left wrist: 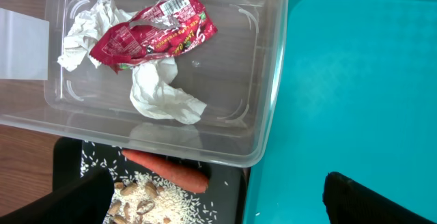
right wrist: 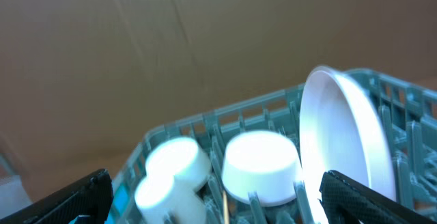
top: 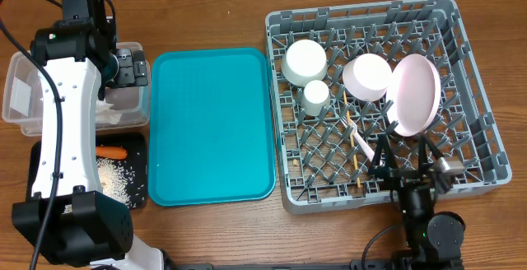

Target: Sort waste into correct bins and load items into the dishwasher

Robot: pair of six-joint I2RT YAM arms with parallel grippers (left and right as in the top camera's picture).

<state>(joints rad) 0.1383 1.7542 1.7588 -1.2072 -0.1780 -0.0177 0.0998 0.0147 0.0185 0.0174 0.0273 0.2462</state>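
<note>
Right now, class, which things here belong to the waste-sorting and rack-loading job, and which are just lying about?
Belongs to the job: crumpled white paper napkins, shiny red snack wrapper, orange carrot, white rice, clear plastic rectangular tub, flat black rectangular tray, grey plastic dish rack, pale pink round plate, white round bowls, small white cup.
Just lying about: teal serving tray, brown wooden table.
</note>
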